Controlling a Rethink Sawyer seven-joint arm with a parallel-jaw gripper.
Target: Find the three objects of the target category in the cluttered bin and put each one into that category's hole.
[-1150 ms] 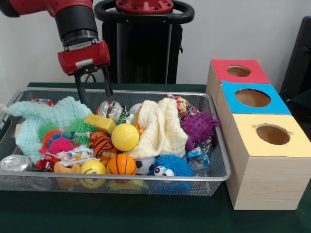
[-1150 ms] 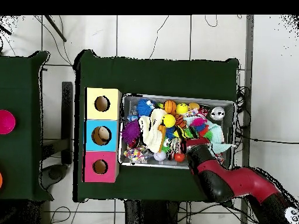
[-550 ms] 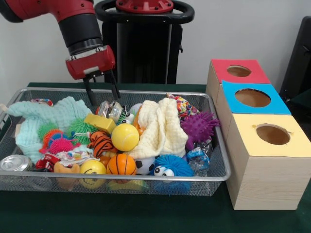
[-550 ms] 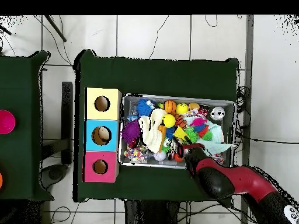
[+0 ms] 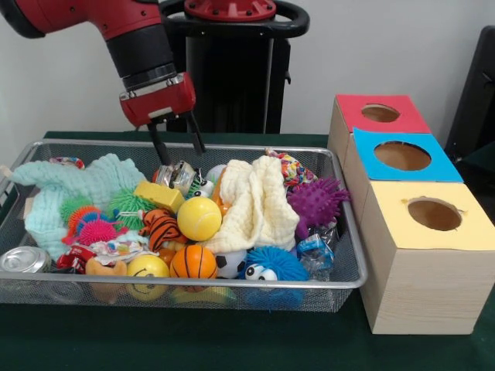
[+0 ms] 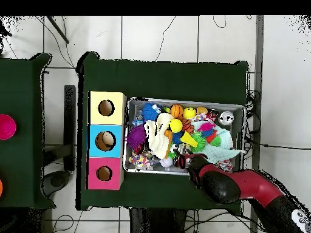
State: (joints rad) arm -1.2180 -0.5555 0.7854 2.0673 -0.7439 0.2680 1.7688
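Note:
My gripper [image 5: 181,153] hangs open and empty over the far side of the wire bin [image 5: 340,283], just above a crushed silver can [image 5: 176,175]. Below it lie a yellow block [image 5: 158,195], a yellow ball [image 5: 199,218], a tiger-striped ball [image 5: 162,228] and a basketball [image 5: 193,261]. A cream cloth [image 5: 255,202] covers the middle. Right of it sit a purple spiky ball [image 5: 317,202] and a blue fuzzy toy with eyes [image 5: 271,265]. In the overhead view the gripper [image 6: 188,159] is at the bin's lower edge.
Three boxes with round holes stand right of the bin: red [image 5: 379,114], blue [image 5: 402,154], yellow [image 5: 433,212]. A mint cloth [image 5: 77,185] and another silver can [image 5: 23,259] fill the bin's left end. From above the boxes [image 6: 105,141] lie left of the bin [image 6: 182,101].
The gripper has travelled right along the bin's far side, from over the mint cloth to over the crushed can. It stays open and empty. Nothing in the bin has shifted.

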